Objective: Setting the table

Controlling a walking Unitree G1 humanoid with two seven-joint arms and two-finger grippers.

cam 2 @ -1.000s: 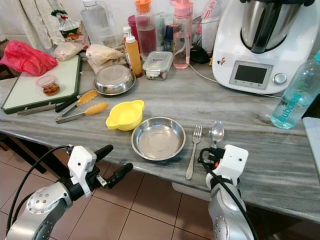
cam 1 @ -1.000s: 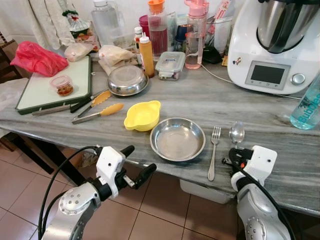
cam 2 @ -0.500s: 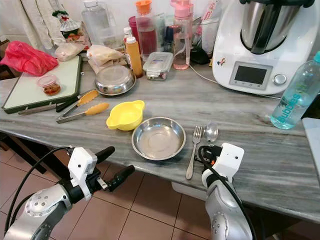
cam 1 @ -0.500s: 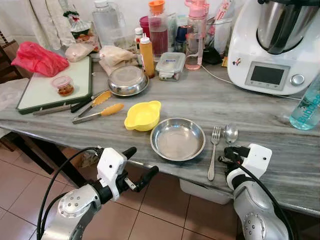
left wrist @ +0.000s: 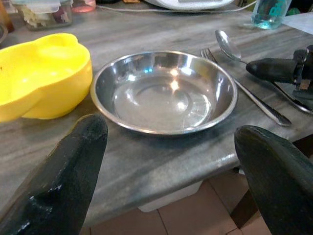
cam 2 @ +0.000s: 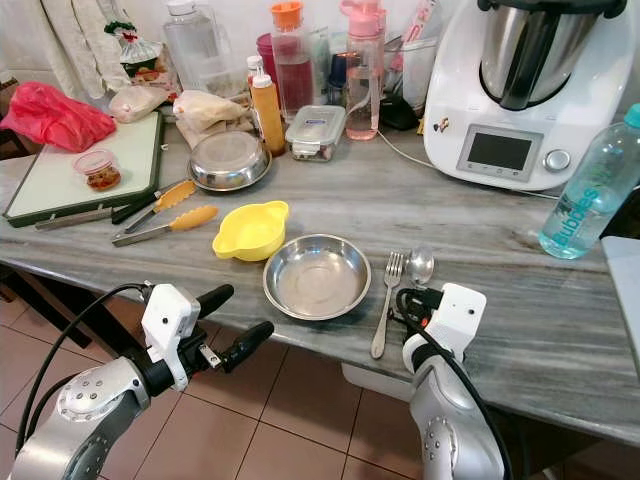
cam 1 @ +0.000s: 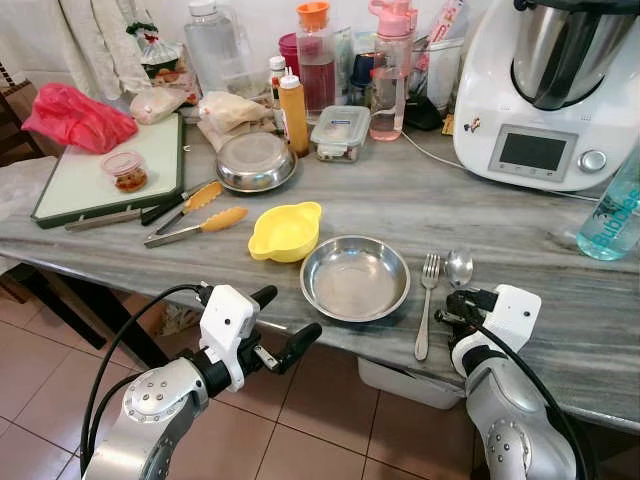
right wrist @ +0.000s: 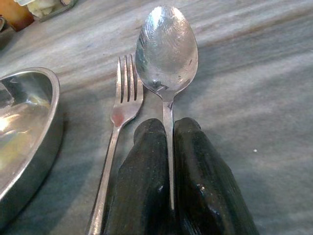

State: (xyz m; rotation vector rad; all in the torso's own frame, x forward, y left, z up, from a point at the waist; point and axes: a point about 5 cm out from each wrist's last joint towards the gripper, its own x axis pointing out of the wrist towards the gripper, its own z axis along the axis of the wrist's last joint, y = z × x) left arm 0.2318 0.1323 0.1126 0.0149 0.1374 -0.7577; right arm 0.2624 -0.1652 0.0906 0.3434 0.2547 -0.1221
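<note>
A steel plate (cam 1: 355,277) sits near the front edge of the grey marble table (cam 1: 400,200), with a yellow bowl (cam 1: 286,231) touching its left side. A fork (cam 1: 427,303) lies just right of the plate. Right of the fork lies a spoon (cam 1: 459,267), its bowl pointing away from me. My right gripper (cam 1: 452,304) is shut on the spoon's handle (right wrist: 168,142), low over the table. My left gripper (cam 1: 282,322) hangs open a little higher than and in front of the table edge, left of the plate, with nothing between its fingers (left wrist: 73,171).
A second steel dish (cam 1: 256,161), tongs (cam 1: 195,228) and a cutting board (cam 1: 105,170) lie to the left. Bottles and a container (cam 1: 340,130) crowd the back. A white kitchen machine (cam 1: 545,90) and a blue water bottle (cam 1: 615,215) stand at the right.
My right gripper has slid the spoon leftward, so it now lies close beside the fork. The left arm has shifted slightly.
</note>
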